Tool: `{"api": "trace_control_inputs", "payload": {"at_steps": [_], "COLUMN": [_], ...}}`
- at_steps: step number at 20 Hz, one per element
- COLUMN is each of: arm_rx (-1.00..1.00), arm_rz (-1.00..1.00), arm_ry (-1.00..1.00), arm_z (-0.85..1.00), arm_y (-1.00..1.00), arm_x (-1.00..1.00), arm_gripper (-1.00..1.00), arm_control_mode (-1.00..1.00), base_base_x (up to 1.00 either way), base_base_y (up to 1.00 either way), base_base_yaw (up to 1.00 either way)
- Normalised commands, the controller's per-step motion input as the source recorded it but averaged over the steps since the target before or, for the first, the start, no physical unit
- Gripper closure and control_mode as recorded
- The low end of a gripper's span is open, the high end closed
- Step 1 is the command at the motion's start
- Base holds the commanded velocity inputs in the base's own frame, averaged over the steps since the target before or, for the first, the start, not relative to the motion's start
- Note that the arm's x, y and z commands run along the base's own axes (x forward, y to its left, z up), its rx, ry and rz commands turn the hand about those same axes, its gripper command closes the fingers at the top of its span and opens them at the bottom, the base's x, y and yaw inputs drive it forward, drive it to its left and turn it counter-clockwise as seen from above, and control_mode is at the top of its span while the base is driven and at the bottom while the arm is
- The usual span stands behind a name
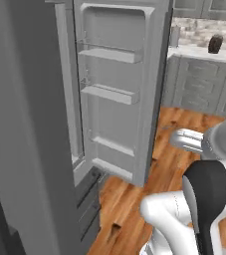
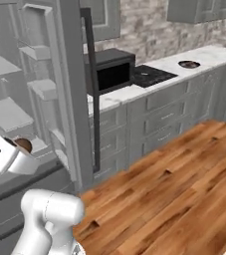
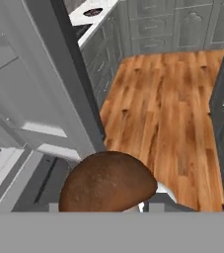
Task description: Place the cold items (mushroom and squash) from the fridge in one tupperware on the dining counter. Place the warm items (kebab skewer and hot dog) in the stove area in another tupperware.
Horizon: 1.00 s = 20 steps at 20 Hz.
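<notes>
Claw (image 3: 140,207): pinching mushroom (image 3: 108,183) just below the cap; fingertips mostly hidden under it.
Mushroom: brown domed cap, pale stem barely visible beneath. Carried clear of fridge (image 2: 15,99), above wood floor (image 3: 168,108); also glimpsed at the hand's end in right base view (image 2: 23,145).
Handling, judged: light, soft, bruises under pressure; cap smooth and rounded, likely to slip or roll. Best held at stem or under cap rim, gently.
Fridge door (image 1: 119,89): swung open, shelves bare.
Beyond: microwave (image 2: 112,69) on counter (image 2: 184,62) beside stove area. Tupperware: not seen here.
</notes>
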Motion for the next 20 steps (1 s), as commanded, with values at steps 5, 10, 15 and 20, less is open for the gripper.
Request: {"api": "trace_control_inputs", "payload": {"at_steps": [5,10,15,20], "arm_rx": [0.00,0.00,0.00,0.00], "arm_rz": [0.00,0.00,0.00,0.00], "arm_ry": [0.00,0.00,0.00,0.00], "arm_z": [0.00,0.00,0.00,0.00], "arm_y": [0.00,0.00,0.00,0.00], "arm_x": [0.00,0.00,0.00,0.00], "arm_gripper": [1.00,1.00,1.00,1.00], "arm_control_mode": [1.00,1.00,1.00,1.00], "base_base_x": [-0.73,-0.60,-0.10,0.68], "base_base_y": [-0.05,-0.20,-0.13,0.06], "base_base_yaw": [-0.67,-0.68,-0.62,-0.13]}}
